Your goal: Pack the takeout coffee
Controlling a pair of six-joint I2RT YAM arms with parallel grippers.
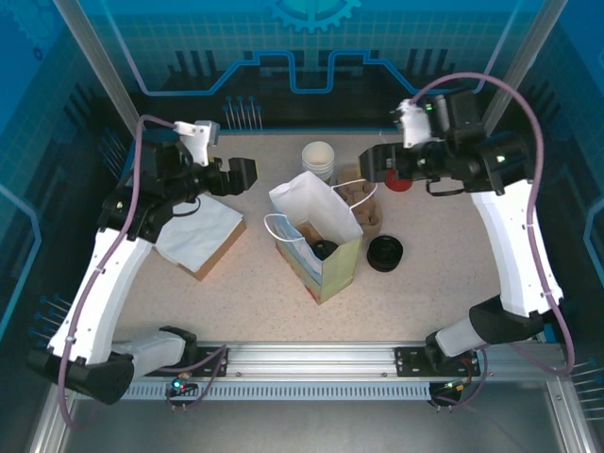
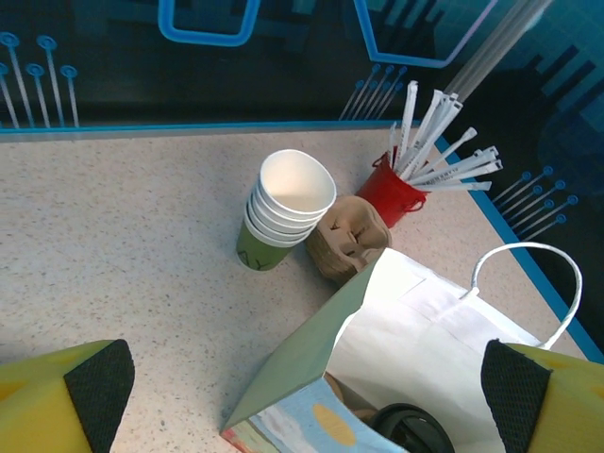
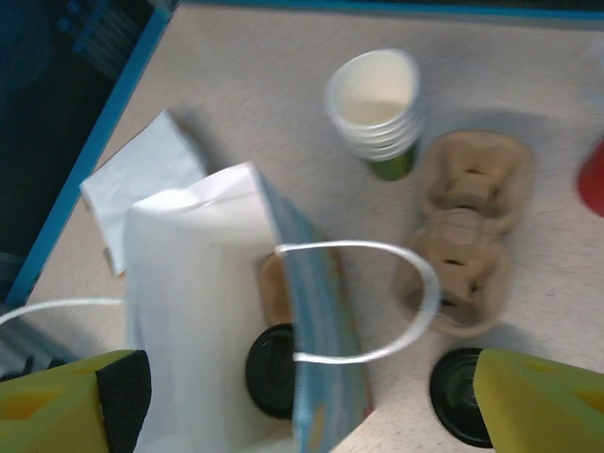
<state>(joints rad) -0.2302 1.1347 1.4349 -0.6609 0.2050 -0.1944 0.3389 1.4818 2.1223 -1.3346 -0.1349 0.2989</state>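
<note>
Nearest the arm bases, a paper bag (image 1: 340, 269) is seen standing open on the counter (image 1: 236, 302). The takeout coffee (image 1: 324, 250) is found upright inside it, with its black lid facing up through the mouth. A stack of lids (image 1: 385, 253) is set just beside the bag at 3 o'clock, and flat bags (image 1: 200, 236) are laid at 9 o'clock.

Beyond the bag, both grippers are held released, with nothing between the fingers. The left gripper (image 1: 241, 175) is placed at 10 o'clock of the cup and the right gripper (image 1: 373, 162) at 1 o'clock, neither clearly nearer. Any reach to the cup is judged to need a straight drop past the bag's white handle (image 3: 435, 293).

Farther back, a cardboard carrier (image 1: 363, 203), a stack of cups (image 1: 319, 159) and a red pot of straws (image 1: 398, 182) are ranged.
</note>
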